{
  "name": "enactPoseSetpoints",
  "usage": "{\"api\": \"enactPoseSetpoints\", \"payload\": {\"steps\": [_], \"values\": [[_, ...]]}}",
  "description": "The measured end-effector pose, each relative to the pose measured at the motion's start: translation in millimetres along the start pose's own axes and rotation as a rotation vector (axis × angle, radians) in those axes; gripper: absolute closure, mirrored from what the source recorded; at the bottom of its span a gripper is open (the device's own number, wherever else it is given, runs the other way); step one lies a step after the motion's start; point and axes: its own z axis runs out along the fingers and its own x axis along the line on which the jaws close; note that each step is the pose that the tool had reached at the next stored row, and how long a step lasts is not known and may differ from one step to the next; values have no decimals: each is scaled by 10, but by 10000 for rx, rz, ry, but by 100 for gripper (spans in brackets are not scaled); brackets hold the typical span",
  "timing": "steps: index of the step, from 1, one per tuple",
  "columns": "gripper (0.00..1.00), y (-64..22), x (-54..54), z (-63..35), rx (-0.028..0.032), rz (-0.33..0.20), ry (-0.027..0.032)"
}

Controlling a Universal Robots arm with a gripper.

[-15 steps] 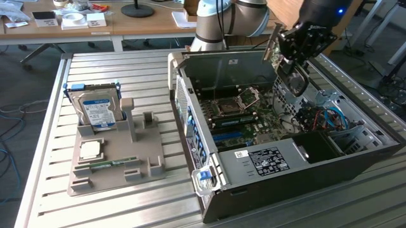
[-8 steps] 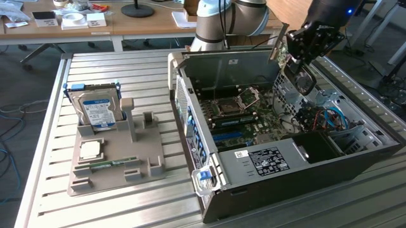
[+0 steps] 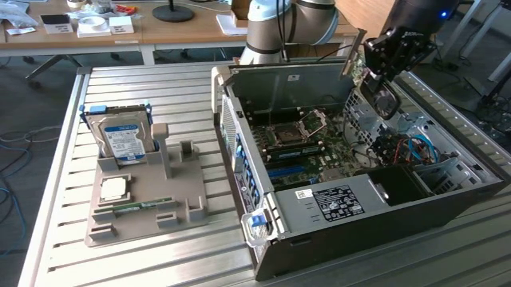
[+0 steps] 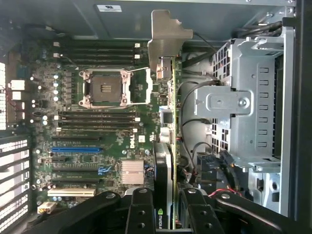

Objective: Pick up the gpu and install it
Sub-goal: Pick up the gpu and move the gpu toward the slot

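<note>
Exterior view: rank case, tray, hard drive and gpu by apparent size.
1. case
2. tray
3. hard drive and gpu: unranked; the gpu shows tilted and partly hidden.

Case [image 3: 375, 233] lies open side up; access from above is free over the motherboard [image 3: 307, 140]. Claw [image 3: 377, 70] clamped on the gpu [image 3: 386, 100], hanging over the case's side at the exterior view's right. Wrist view: just beside one face of the gpu, the silver drive cage [image 4: 243, 102] and dark cables [image 4: 192, 146] crowd the gap; off the other face the board is low and flat, socket [image 4: 105, 87] and slots [image 4: 75, 149] leaving room. Upright case wall [image 3: 291, 84] bounds the bracket end. Silver-grey box [image 3: 399, 182] fills the near corner. Surface [image 3: 152, 257] between case and parts holder [image 3: 143, 209] is passable
</note>
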Motion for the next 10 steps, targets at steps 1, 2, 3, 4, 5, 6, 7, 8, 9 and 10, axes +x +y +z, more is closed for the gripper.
{"api": "enactPoseSetpoints", "payload": {"steps": [1,2,3,4,5,6,7,8,9,10], "values": [[73,0,-14,0,-1,0,0],[73,1,-23,1,0,0,0],[73,1,-25,0,0,-1,0],[73,1,-25,0,1,0,0],[73,0,-25,0,1,1,0],[73,0,-24,0,1,1,0],[73,0,-25,0,0,0,0],[73,0,-29,0,0,-1,0],[73,0,-35,0,0,-2,0],[73,0,-44,0,1,0,0]]}}
